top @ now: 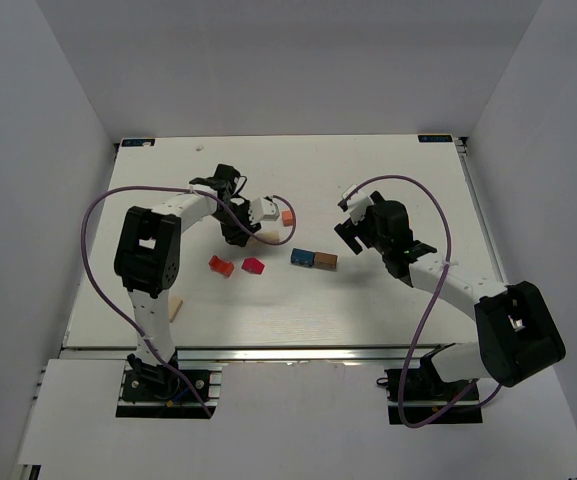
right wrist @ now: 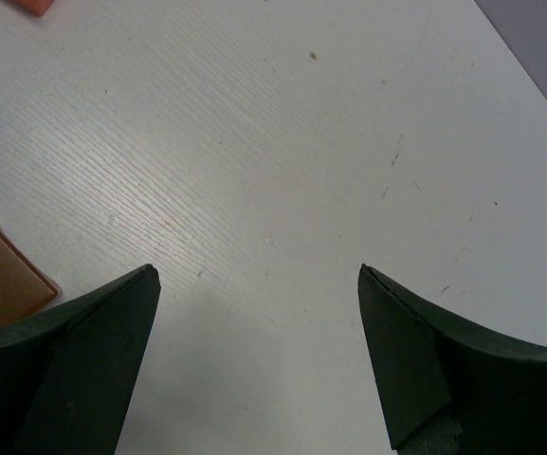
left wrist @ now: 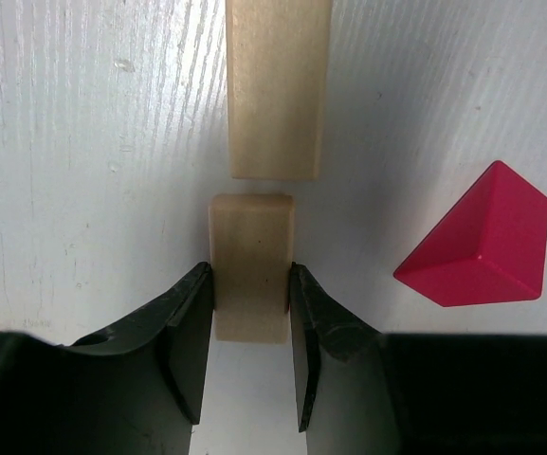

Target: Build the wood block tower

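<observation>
White table (top: 388,180), pale tan block (left wrist: 250,275) pinched between left fingers (left wrist: 190,327), red wedge (left wrist: 477,242) nearby

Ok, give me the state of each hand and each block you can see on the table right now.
left hand: shut on the small tan block
small tan block: gripped by its sides, not stacked
long tan block: flat, free, just ahead of it
red wedge: loose, unstacked
blue block: flat, beside the brown block
brown block: flat, unstacked
orange block: alone, unstacked
right hand: open, empty

White table (top: 318,310) enclosed by 3 plain pale walls (top: 298,60).
</observation>
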{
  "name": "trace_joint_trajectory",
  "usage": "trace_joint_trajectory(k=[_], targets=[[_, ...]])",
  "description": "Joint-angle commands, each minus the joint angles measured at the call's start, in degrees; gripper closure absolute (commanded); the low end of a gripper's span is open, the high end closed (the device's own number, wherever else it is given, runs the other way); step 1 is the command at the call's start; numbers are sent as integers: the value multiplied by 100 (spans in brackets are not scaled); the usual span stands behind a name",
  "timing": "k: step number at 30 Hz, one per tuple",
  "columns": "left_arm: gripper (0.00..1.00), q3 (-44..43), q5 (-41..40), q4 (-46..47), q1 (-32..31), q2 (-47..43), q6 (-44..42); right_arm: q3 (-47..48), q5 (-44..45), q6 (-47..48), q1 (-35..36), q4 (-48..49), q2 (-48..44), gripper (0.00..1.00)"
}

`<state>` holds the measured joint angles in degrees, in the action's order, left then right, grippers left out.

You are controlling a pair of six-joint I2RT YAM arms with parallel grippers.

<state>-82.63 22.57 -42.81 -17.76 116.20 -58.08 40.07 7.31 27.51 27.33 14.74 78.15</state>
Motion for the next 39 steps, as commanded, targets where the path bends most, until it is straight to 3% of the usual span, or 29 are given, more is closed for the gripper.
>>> trace_joint_trajectory(k=[1, 39], targets=[[98, 80, -33, -149, -79, -212, -89, 159, 7, 62, -35, 160, -19, 11], [88, 160, -306, 44, -316, -238, 166, 167, -125, 97, -35, 37, -19, 11]])
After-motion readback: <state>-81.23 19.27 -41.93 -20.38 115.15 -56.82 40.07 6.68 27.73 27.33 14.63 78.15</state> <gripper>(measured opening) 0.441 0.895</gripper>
